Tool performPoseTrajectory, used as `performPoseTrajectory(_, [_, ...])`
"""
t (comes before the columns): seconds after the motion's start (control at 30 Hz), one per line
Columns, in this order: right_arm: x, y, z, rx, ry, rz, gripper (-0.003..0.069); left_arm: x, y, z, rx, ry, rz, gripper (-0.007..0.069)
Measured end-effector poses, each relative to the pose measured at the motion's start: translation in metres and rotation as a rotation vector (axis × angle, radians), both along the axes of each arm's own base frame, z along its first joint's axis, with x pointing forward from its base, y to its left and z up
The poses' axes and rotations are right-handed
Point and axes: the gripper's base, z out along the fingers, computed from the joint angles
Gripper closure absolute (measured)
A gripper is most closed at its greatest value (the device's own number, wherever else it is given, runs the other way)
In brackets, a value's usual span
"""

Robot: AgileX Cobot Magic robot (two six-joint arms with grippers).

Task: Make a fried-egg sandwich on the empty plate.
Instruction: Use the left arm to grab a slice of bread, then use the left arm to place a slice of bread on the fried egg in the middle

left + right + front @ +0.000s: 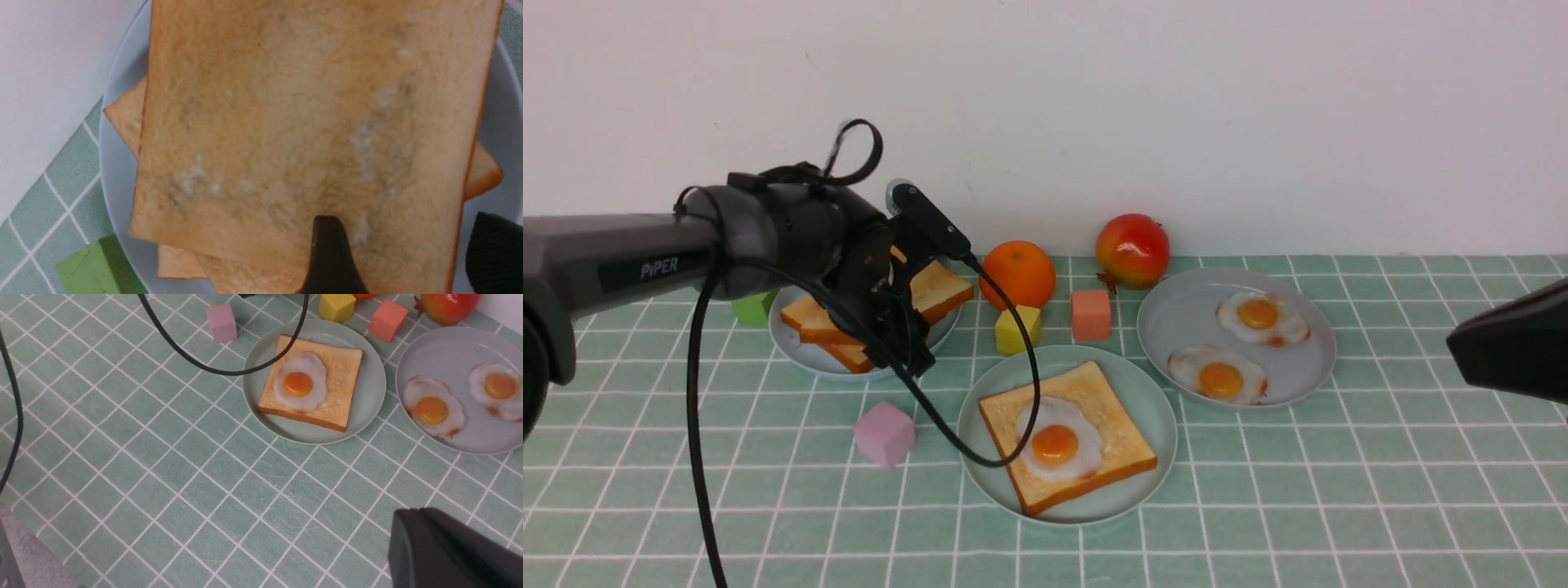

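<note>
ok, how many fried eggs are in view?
3. The clean-edged egg sits on the toast slice on the mint-green plate, centre. Two brown-rimmed eggs lie on the grey-blue plate right of it. None seems hidden.

Front overview; wrist cameras downward, nearer

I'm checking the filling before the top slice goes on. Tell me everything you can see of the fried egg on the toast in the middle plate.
The fried egg is small, glossy and white, roundish with a wavy edge and one domed orange yolk near its middle; it looks like plastic. It lies flat, yolk up, on the toast slice, inside its crust, on the mint-green plate. Nothing covers it or touches it from above.
</note>
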Motion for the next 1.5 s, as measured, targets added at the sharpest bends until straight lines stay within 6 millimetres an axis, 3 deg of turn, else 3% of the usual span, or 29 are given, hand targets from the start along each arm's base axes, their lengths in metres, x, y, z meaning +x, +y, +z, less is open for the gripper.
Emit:
performPoseTrajectory(0.07, [0.0, 0.0, 0.0, 0.0, 0.0, 0.0, 0.0637, 0.001, 0.0, -0.001, 0.008, 0.001, -0.003, 0.023])
performPoseTrajectory(0.23, [0.0, 0.0, 0.0, 0.002, 0.001, 0.001, 0.0637, 0.002, 0.001, 0.0, 0.019, -0.003, -0.008, 0.0406])
performPoseTrajectory(0.47, [0.0, 0.001, 0.0, 0.006, 0.003, 0.002, 0.0637, 0.0, 0.002, 0.01, 0.021, -0.014, -0.005, 0.0429])
performPoseTrajectory(0.7, [-0.004, -0.003, 0.003, 0.018, -0.009, 0.003, 0.0637, -0.01, 0.005, 0.046, -0.001, -0.063, 0.012, 0.0464])
performPoseTrajectory(0.83, [-0.012, -0.009, 0.008, 0.034, -0.038, 0.001, 0.0635, -0.027, -0.001, 0.079, -0.02, -0.091, 0.016, 0.0473])
performPoseTrajectory(0.87, [-0.017, -0.014, 0.011, 0.043, -0.055, 0.0, 0.0633, -0.043, -0.017, 0.094, -0.063, -0.093, 0.011, 0.0473])
performPoseTrajectory(0.93, [-0.02, -0.017, 0.013, 0.05, -0.065, -0.001, 0.0632, -0.053, -0.028, 0.101, -0.088, -0.09, -0.003, 0.0473])
performPoseTrajectory(0.97, [-0.026, -0.021, 0.015, 0.057, -0.076, -0.001, 0.0631, -0.07, -0.046, 0.108, -0.115, -0.085, -0.04, 0.0473])
performPoseTrajectory(1.1, [-0.045, -0.036, 0.02, 0.085, -0.082, -0.016, 0.0628, -0.124, -0.102, 0.092, -0.092, -0.002, -0.214, 0.0475])
performPoseTrajectory(1.2, [-0.057, -0.046, 0.022, 0.1, -0.092, -0.021, 0.0627, -0.154, -0.121, 0.065, -0.034, 0.056, -0.307, 0.0475])
performPoseTrajectory(1.33, [-0.069, -0.057, 0.026, 0.126, -0.129, -0.03, 0.0627, -0.164, -0.127, 0.047, 0.015, 0.038, -0.369, 0.0475])
performPoseTrajectory(1.5, [-0.077, -0.065, 0.028, 0.146, -0.15, -0.04, 0.0627, -0.161, -0.131, 0.042, 0.008, 0.01, -0.374, 0.0475])
